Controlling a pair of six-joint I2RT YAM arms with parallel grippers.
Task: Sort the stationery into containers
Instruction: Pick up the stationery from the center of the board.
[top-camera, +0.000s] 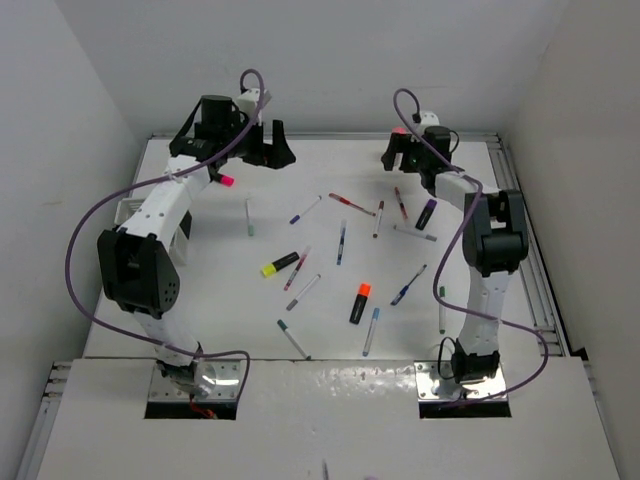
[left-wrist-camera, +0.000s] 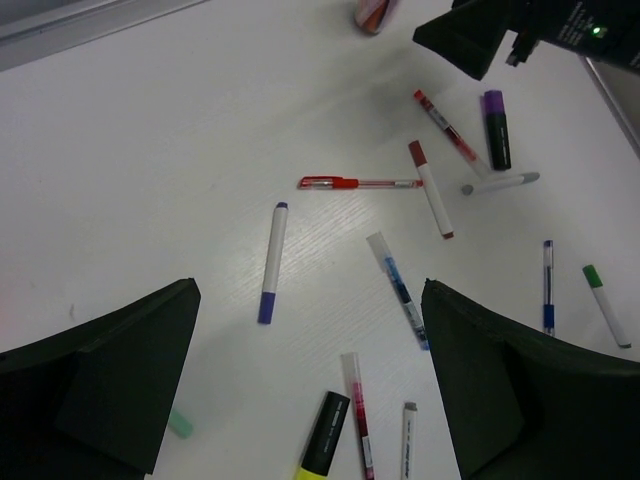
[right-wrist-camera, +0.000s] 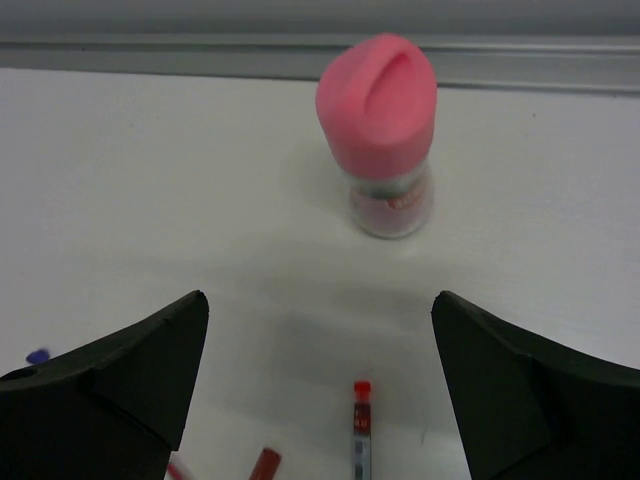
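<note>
White walls close in a white worktop (top-camera: 230, 300) with an aluminium rail (right-wrist-camera: 300, 60) along its far edge. Your right fingers (right-wrist-camera: 110, 390) stand wide apart and hold nothing. The small bottle-like stick with a pink cap (right-wrist-camera: 378, 140) stands upright just beyond them, ahead of the gap and a shade right of its middle, close to the rail. A thin red-capped pen (right-wrist-camera: 361, 420) lies on the worktop between those fingers, its long axis running toward the stick, cap end first.

Your left fingers (left-wrist-camera: 110, 380) are also spread wide and empty, above the far left of the worktop. A white pen with purple ends (left-wrist-camera: 271, 262) lies just beyond their gap, nearer the left-hand finger, running almost straight away from them. A clear red gel pen (left-wrist-camera: 358, 183) lies crosswise farther out. A chunky yellow-and-black highlighter (left-wrist-camera: 322, 440) lies between the fingers, black end pointing away.

From above, you see thin pens scattered at all angles over the middle of the worktop. A chunky orange-and-black highlighter (top-camera: 360, 302) points its orange cap toward the far edge. A white mesh container (top-camera: 135, 212) sits at the left edge, partly hidden by the left arm.
</note>
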